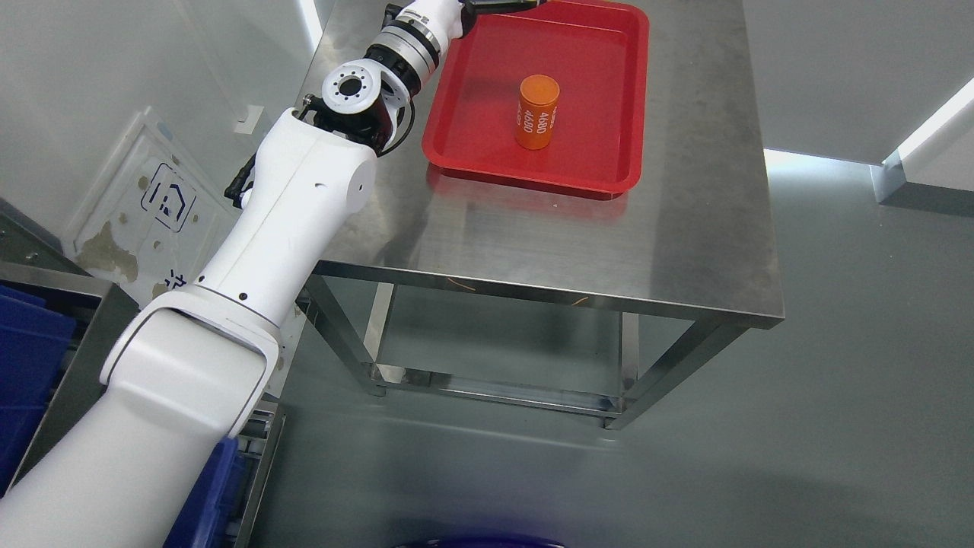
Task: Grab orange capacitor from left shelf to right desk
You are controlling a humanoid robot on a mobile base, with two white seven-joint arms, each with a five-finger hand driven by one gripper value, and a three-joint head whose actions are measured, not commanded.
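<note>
Head view: orange capacitor (537, 112) stands upright in red tray (601, 164).

The left hand (498, 4) is cut off by the top edge; only a dark sliver shows, and its fingers cannot be judged. The red tray (593, 164) loses its far rim to the same edge. The surface (685, 228) runs out of frame at the top. Blue bins (27, 365) at lower left are cropped. Small print above the capacitor (537, 112) numerals is illegible.

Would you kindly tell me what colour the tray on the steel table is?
The tray is red, seen clearly in the head view.
</note>
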